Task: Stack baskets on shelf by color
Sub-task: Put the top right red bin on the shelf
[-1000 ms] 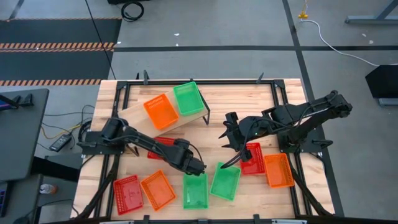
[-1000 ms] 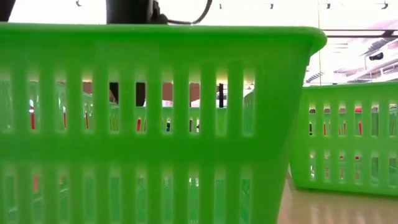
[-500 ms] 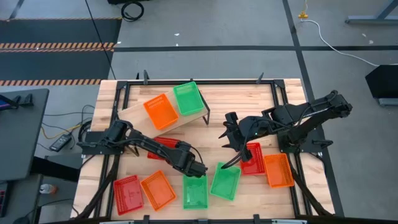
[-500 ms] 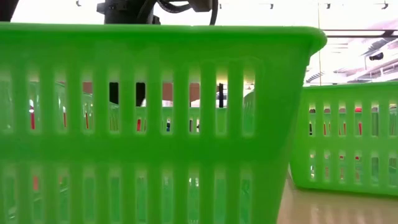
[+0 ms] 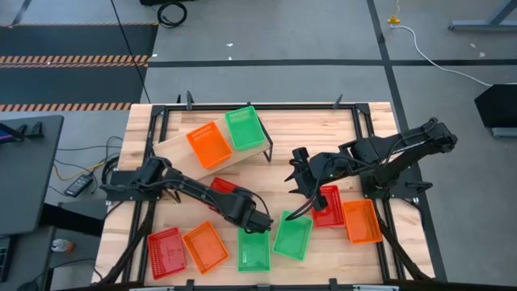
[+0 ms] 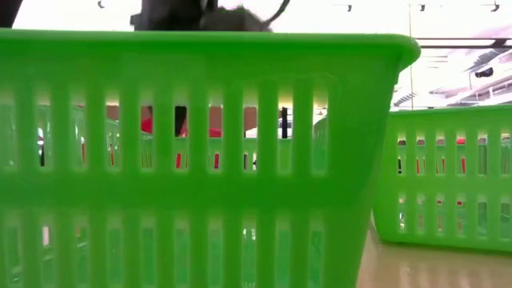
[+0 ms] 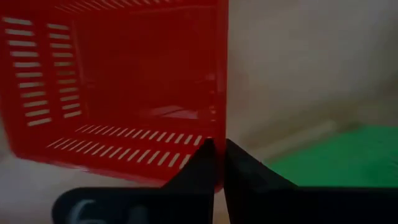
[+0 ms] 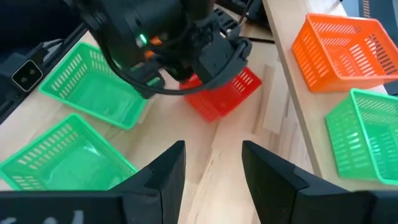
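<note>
My left gripper [image 5: 257, 217] points down at the table's middle, shut on a red basket [image 7: 124, 81]; that basket shows under its arm [image 5: 224, 186] in the high view. My right gripper [image 5: 292, 194] hangs open above the table, right of centre, with nothing between its fingers. The shelf [image 5: 182, 147] stands at the far left with an orange basket [image 5: 210, 144] and a green basket [image 5: 245, 128] side by side on it. Along the near edge lie a red basket [image 5: 166, 250], an orange one [image 5: 204, 246] and two green ones [image 5: 253, 248] [image 5: 292, 236]. My left gripper pinches the red basket's side wall at its rim, near a corner [image 7: 219, 127], one finger inside the basket and one outside. The fingers come from above, pointing down. In the right wrist view the basket [image 8: 221, 93] hangs tilted below the gripper; whether its low end touches the table is hidden.
A red basket [image 5: 327, 204] and an orange basket [image 5: 362, 221] lie at the right, under my right arm. Black frame rails [image 5: 153, 121] run along the table's edges. Bare wood lies between the shelf and my right gripper.
My left gripper has shut on the red basket's wall and shifted a little toward the table's near edge. Through the green basket's slots in the low view the red basket now shows higher than before.
</note>
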Robot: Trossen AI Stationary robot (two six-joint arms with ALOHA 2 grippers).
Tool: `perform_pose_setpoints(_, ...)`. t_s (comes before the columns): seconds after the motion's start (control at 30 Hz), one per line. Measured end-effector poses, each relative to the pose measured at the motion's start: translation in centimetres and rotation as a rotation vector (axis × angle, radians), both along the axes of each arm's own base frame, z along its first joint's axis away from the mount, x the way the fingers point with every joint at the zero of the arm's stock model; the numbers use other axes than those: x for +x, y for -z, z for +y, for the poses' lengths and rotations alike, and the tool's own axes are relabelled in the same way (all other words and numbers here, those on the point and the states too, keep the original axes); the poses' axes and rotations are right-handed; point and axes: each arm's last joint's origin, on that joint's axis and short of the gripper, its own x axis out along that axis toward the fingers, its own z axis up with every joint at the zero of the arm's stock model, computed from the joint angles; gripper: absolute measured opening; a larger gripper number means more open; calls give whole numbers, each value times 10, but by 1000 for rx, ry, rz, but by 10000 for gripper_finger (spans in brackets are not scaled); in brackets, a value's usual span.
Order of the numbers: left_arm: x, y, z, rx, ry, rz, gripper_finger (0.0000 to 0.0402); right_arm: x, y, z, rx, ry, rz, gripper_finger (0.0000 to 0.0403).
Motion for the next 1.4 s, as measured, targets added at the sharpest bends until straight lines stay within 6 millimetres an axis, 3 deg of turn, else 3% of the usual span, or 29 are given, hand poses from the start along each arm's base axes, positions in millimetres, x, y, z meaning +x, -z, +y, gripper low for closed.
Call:
perform_pose_setpoints(0.47, -9, -94, -35, 10, 118, -147, 14, -1, 19, 0, -10, 2, 57, 165)
perform_pose_setpoints(0.7, -27, -109, -53, -82, 198, -77, 15, 0, 18, 0, 6, 16, 51, 165)
perform_pose_setpoints(0.93, -37, -124, -66, -97, 294, -132, 15, 0, 18, 0, 9, 19, 49, 165)
perform_pose_setpoints(1.2, -40, -151, -68, -40, 349, -264, 15, 0, 17, 0, 11, 18, 44, 165)
perform_pose_setpoints(1.4, -44, -159, -65, -37, 384, -283, 15, 0, 17, 0, 11, 19, 44, 165)
